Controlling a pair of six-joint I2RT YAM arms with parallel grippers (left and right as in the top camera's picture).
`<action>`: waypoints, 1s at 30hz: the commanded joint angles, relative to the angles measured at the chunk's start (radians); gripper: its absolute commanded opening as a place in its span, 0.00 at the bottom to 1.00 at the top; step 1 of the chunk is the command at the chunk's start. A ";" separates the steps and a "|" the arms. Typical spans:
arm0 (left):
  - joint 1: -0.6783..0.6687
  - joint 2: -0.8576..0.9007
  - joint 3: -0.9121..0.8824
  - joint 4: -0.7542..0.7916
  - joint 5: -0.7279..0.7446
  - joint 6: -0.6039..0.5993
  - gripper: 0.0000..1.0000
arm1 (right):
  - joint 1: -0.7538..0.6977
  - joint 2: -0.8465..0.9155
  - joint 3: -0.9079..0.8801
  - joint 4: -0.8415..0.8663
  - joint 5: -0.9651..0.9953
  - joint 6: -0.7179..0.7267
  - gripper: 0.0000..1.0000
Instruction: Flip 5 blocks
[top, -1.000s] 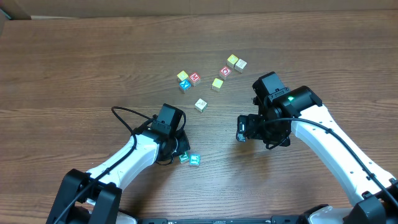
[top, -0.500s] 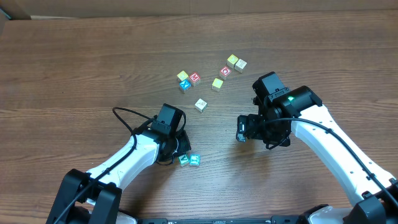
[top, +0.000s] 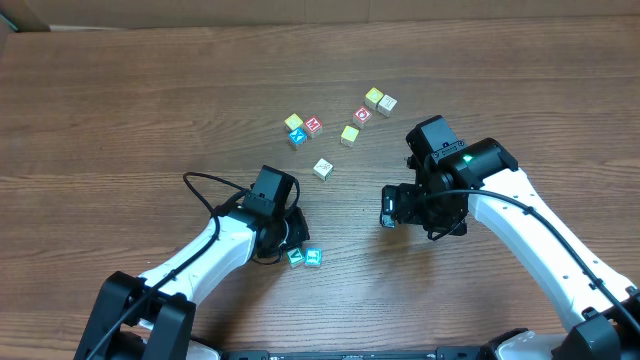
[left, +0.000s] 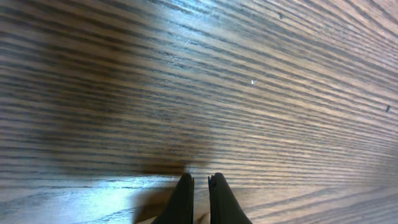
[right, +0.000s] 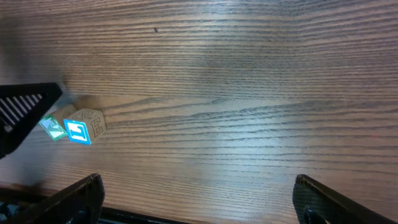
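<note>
Currently, the left tool (top: 291, 237) is held closed and empty. In its own wrist view the two dark fingers (left: 182, 198) are pressed almost together with nothing between them, and only bare wood grain is seen ahead of their tips. From overhead, this tool is seen low over the desk (top: 120, 90), just beside two blocks that lie close to the near edge. The teal-green block (top: 296, 257) is placed nearest to the tool, and the blue block (top: 313, 257) is set right against it on the side away from the arm. Whether the fingers touch the teal-green block cannot be told.

The right tool (right: 198, 182) is spread wide, with nothing held between its fingers. It is pointed nearly straight down at bare desk, and both of the two blocks are caught in its wrist view, with a dark finger of the left tool beside them.

Farther back, the white block (top: 322, 168) is found alone, between the two arms. Beyond it, seven more blocks are scattered. A yellow block (top: 294, 122), a second blue block (top: 297, 137) and a red block (top: 313, 125) are bunched together. A green-yellow block (top: 349, 134) and a second red block (top: 363, 114) are spaced to their right. Last, a pale yellow block (top: 373, 97) and a tan block (top: 387, 103) are set touching.
</note>
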 joint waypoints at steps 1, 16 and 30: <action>0.048 0.000 0.085 -0.063 -0.051 0.027 0.04 | 0.005 -0.004 -0.004 -0.002 0.006 -0.003 0.98; 0.077 0.001 0.183 -0.528 -0.093 0.010 0.04 | 0.005 -0.004 -0.004 -0.001 0.006 -0.003 0.97; 0.023 0.043 0.181 -0.504 -0.042 0.006 0.04 | 0.005 -0.004 -0.004 -0.015 0.006 -0.003 0.98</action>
